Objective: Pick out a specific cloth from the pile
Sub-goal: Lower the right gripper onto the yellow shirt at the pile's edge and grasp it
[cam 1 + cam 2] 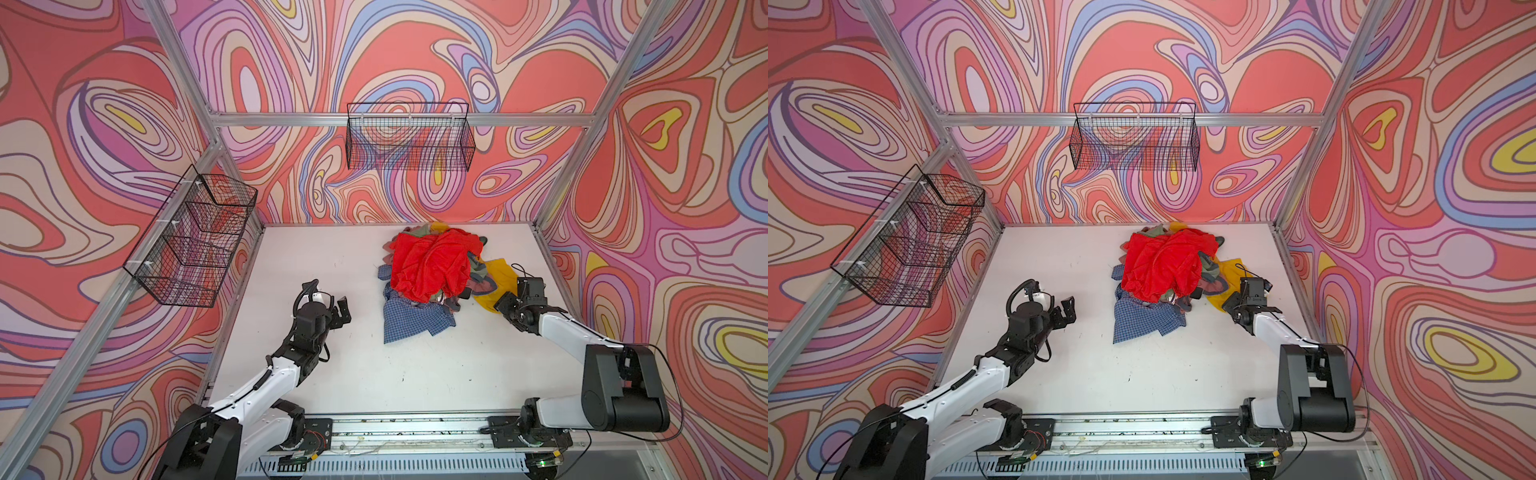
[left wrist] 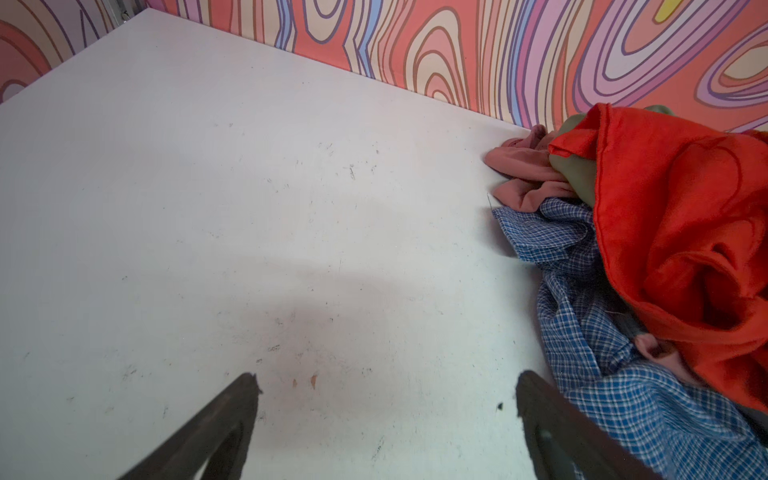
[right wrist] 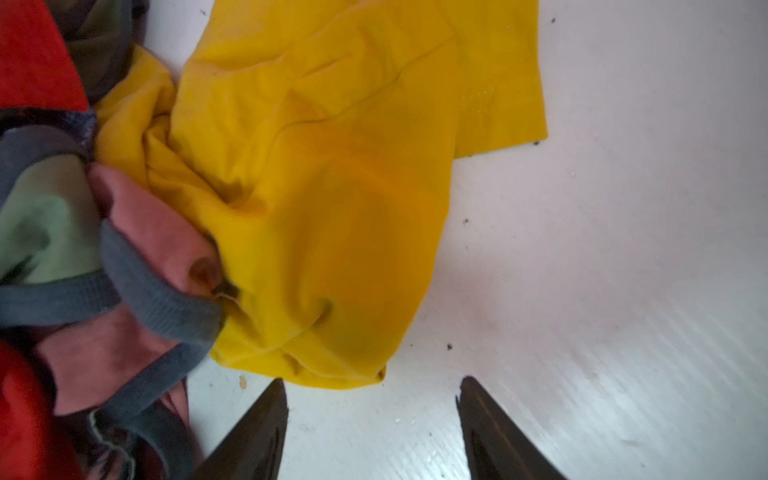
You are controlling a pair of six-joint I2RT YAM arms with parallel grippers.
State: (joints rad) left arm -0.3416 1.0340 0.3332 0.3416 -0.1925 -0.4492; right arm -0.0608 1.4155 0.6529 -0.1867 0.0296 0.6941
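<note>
My right claw [image 3: 374,399] stands partly open, its two fingers apart with only bare table [image 3: 582,249] between them and nothing held. In the right wrist view the yellow cloth [image 3: 332,187] fills the middle of the frame. It lies wrinkled on the table, its near edge just beyond my fingertips; I cannot tell whether it touches them. In both top views that cloth sits right of centre, poking out from the right side of the pile [image 1: 473,278], with one end tucked under grey and pink pieces. A red cloth [image 1: 432,262] covers the top of the pile, and a blue checked shirt [image 1: 409,316] spreads out from its lower left edge. My left claw [image 2: 386,386] is spread wide over bare table and holds nothing. It is left of the pile in both top views, well apart from the yellow cloth. The shirt and the red cloth show along the right side of the left wrist view.
</note>
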